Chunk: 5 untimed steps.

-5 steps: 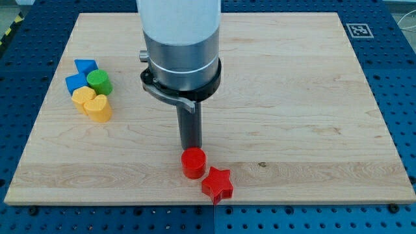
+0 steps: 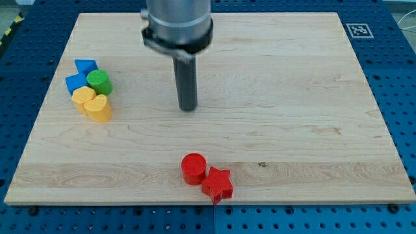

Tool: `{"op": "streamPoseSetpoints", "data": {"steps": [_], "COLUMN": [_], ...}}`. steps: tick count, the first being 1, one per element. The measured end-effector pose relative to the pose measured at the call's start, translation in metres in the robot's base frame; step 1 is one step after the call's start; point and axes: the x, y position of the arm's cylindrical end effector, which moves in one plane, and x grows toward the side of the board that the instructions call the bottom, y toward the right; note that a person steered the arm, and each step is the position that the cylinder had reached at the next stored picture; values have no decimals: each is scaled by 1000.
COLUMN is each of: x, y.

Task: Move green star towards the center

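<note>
The green block (image 2: 99,82) sits in a tight cluster at the view's left; its top looks rounded and I cannot make out a star shape. My tip (image 2: 188,108) rests on the board near the middle, well to the right of the green block and apart from every block. The rod hangs straight down from the arm at the view's top.
Two blue blocks (image 2: 80,75) touch the green block on its left. A yellow block (image 2: 83,97) and a yellow heart (image 2: 99,108) lie just below it. A red cylinder (image 2: 193,168) and a red star (image 2: 218,183) touch near the wooden board's (image 2: 292,97) bottom edge.
My tip has moved towards the view's top, away from the red cylinder it stood just above. Only the red cylinder has moved, slightly towards the view's bottom.
</note>
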Motion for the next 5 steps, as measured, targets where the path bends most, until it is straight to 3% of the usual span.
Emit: {"op": "streamPoseSetpoints", "data": {"steps": [2,3,4,5], "x": [-135,-212,-240,-238], "y": [-71,-74,-48,4]}}
